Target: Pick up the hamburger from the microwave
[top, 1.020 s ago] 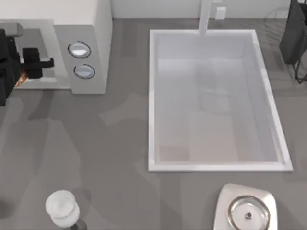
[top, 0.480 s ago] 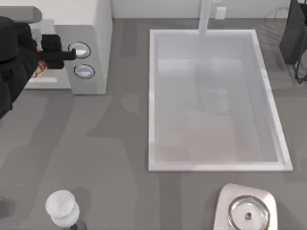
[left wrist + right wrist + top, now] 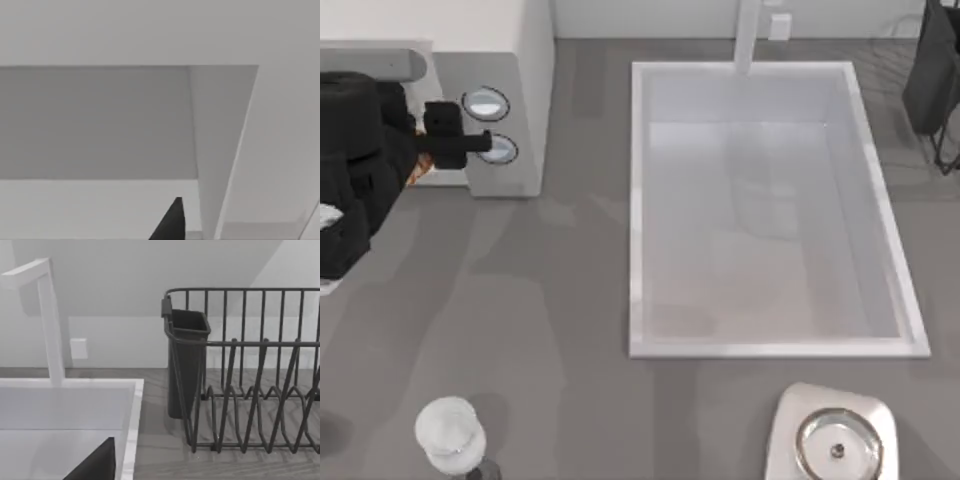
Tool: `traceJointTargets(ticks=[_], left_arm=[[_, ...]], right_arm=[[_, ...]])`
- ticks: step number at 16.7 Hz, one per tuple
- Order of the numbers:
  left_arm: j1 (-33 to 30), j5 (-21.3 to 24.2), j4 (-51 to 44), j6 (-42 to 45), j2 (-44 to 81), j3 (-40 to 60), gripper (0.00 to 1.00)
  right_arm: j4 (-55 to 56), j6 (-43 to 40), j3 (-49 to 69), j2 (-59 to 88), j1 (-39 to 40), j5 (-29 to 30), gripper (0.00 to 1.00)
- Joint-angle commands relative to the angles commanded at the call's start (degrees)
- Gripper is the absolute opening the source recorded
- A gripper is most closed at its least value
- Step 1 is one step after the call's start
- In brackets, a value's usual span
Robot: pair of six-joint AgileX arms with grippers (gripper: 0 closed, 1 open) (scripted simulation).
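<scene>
1 microwave (image 3: 510, 60) stands at the table's far left, with 2 knobs (image 3: 486, 104) on its grey front panel. 1 sink (image 3: 638, 200) takes up the middle, 1 tap (image 3: 748, 35) at its far rim. 1 wine glass (image 3: 448, 432) stands at the near left edge, 1 silver dish (image 3: 835, 445) at the near right, and 1 dark rack (image 3: 245, 370) with 1 cup-shaped holder (image 3: 186, 360) at the far right, just beside the sink's corner.

The left gripper (image 3: 460, 146) sits in front of the microwave, its tip over the lower knob. A sliver of the orange-brown hamburger (image 3: 413, 172) shows at the arm's edge, just behind the fingers; whether the fingers are closed on it or apart I cannot tell. The right arm (image 3: 932, 70) is out of the top view, facing the rack; its fingers are also too hidden to judge.

Bare grey table (image 3: 550, 300) lies open between the microwave, glass and sink. The sink's left rim bounds that room on the right.

Since 0.5 s ago the left arm has shifted nearer and slightly right, its tip passing from the upper knob to the lower, and the hamburger has come with it. The right arm has not moved.
</scene>
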Motion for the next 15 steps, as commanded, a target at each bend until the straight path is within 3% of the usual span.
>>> traceJointTargets(ticks=[7,14,15], left_arm=[[-0.15,0.33,25.78,-0.02,17.52,-5.91,0.00],[-0.12,0.44,29.58,-0.01,20.67,-7.34,0.00],[-0.12,0.44,29.58,-0.01,20.67,-7.34,0.08]], right_arm=[[0.00,0.00,0.00,0.00,0.00,0.00,1.00],[0.00,0.00,0.00,0.00,0.00,0.00,1.00],[0.00,0.00,0.00,0.00,0.00,0.00,1.00]])
